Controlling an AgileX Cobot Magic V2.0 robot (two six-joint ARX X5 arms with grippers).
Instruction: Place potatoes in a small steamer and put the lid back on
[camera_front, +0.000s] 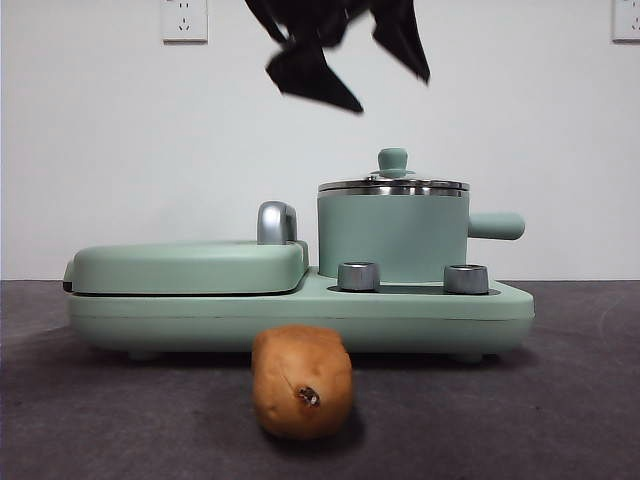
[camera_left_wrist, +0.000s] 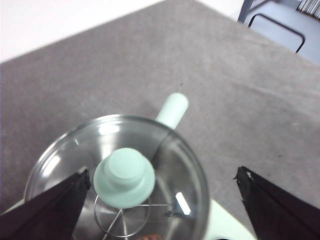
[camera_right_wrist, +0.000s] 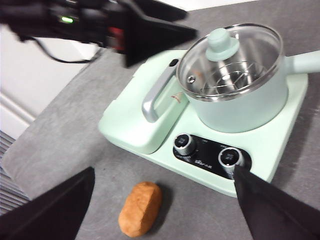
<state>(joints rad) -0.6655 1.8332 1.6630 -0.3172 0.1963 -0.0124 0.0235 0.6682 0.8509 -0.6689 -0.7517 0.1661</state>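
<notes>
Glass lid (camera_front: 393, 184) sits on steamer (camera_front: 393, 235).

Even, soft light fills the room, and the potato (camera_front: 302, 382) drops only a faint shadow onto the dark table (camera_front: 560, 400) beside it. White glints sit on the glass lid (camera_left_wrist: 117, 175) and on the steel rim of the steamer (camera_right_wrist: 240, 95). The left gripper (camera_front: 345, 60) overhead is smeared with motion blur, and both wrist views look slightly soft.
</notes>
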